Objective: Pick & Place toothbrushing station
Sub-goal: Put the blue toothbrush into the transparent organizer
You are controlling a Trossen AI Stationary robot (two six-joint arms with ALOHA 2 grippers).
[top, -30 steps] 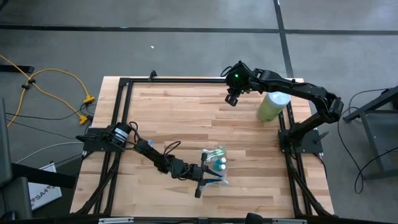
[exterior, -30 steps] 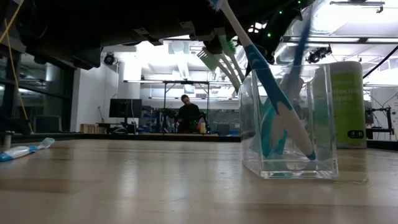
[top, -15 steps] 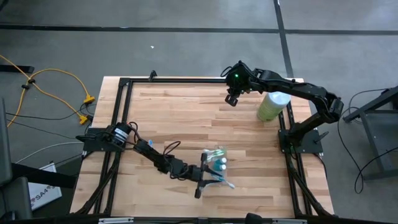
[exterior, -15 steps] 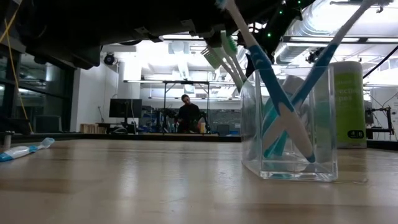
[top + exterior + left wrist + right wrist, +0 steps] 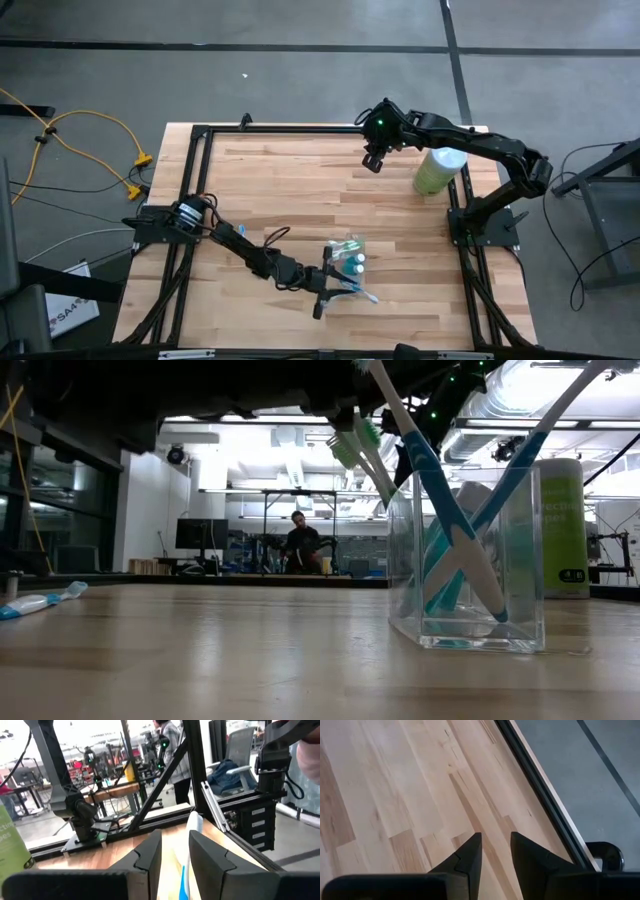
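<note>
Toothbrushes [image 5: 440, 550] cross inside toothbrushing station [image 5: 466, 622], clearest in low view.

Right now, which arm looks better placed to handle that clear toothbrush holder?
The left. Its pincer sits right beside the clear holder near the front edge, while the right pincer hovers over bare wood at the far side, by the green canister.

We see a clear plastic rectangular holder [image 5: 466, 560] with blue-and-white toothbrushes [image 5: 440, 510], a pale-green cylinder with white top [image 5: 436, 170], and a light, striped wooden tabletop [image 5: 290, 190].
</note>
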